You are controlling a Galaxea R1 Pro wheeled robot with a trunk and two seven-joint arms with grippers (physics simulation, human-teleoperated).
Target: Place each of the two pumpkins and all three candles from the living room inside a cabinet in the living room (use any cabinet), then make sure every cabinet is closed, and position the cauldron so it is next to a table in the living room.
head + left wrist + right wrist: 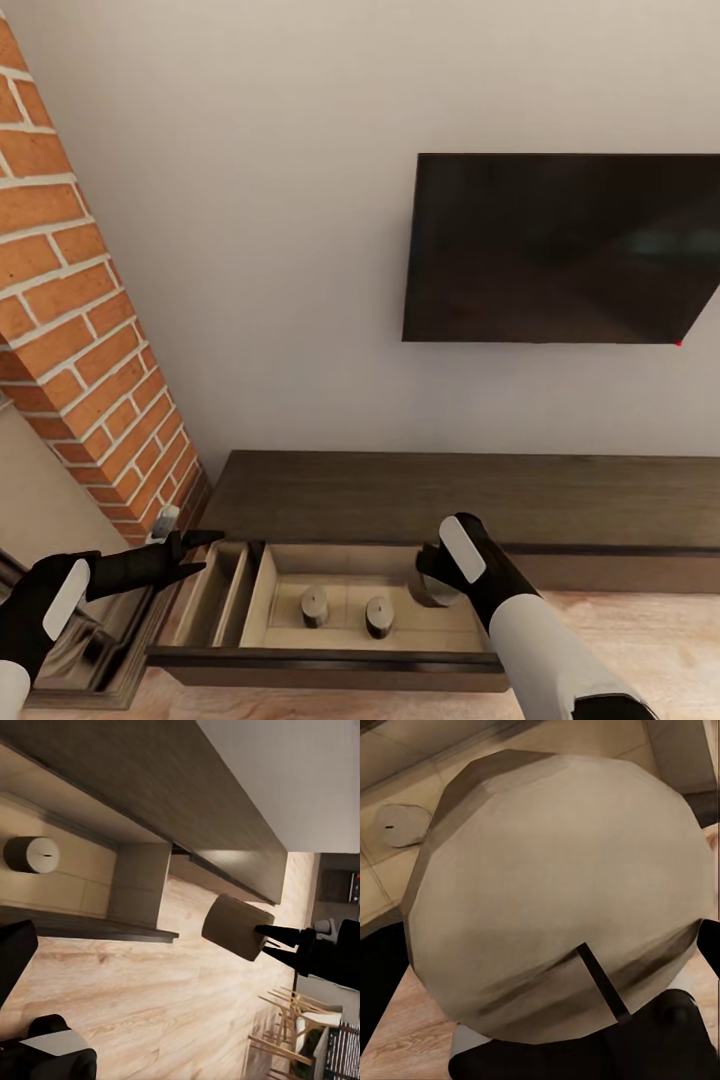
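Note:
The dark-brown cabinet point(400, 495) has its left drawer point(330, 655) pulled out, pale beige inside. Two squat olive-grey candles point(314, 605) point(378, 616) stand upright on the drawer floor. My right gripper point(440, 572) is shut on a third candle point(430, 592) and holds it over the drawer's right end; this candle point(555, 892) looms large in the right wrist view, with a drawer candle point(401, 823) behind it. My left gripper point(200, 553) hangs open and empty by the drawer's left corner. The pumpkins, cauldron and table are out of view.
A brick fireplace point(80, 320) rises at the left, close to my left arm. A wall TV point(560, 250) hangs above the cabinet. Light wood floor point(150, 1005) lies in front of the drawer. Wooden chairs point(289, 1020) stand far off.

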